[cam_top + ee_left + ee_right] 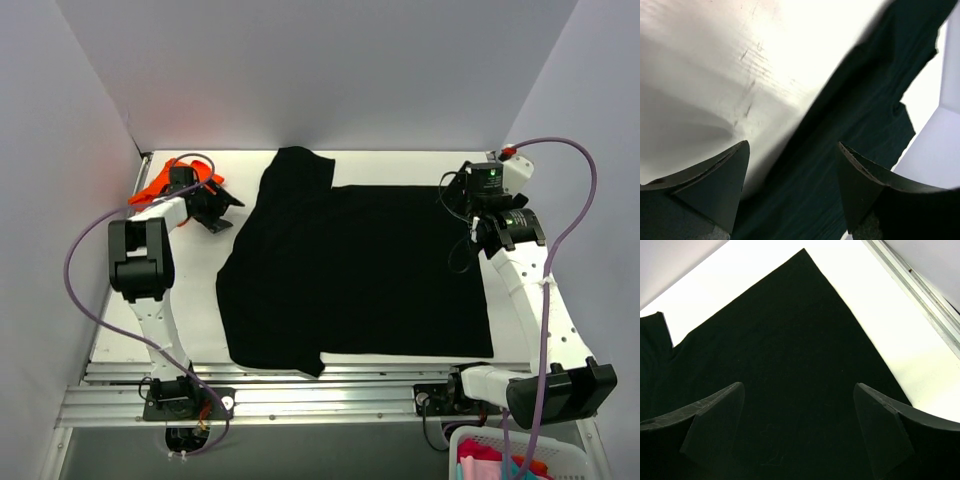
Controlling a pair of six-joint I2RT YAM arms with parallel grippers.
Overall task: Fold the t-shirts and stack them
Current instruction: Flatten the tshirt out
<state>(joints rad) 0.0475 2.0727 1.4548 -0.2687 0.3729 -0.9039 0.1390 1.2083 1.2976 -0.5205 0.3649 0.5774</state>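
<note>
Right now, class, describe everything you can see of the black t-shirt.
The black t-shirt is plain, soft-looking cloth with short sleeves. It lies spread across the white table, flat on the right, rumpled on the left, one sleeve reaching toward the far wall. The left pincer and right pincer are open above it, holding nothing.

walls pale grey; table white, brightly lit; rail metal, near edge

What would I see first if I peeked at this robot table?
The big black t-shirt spread out across the middle of the white table grabs your eye first. Next comes the bright orange t-shirt, bunched up in the far left corner just behind the left gripper, which is open and holding nothing.
</note>
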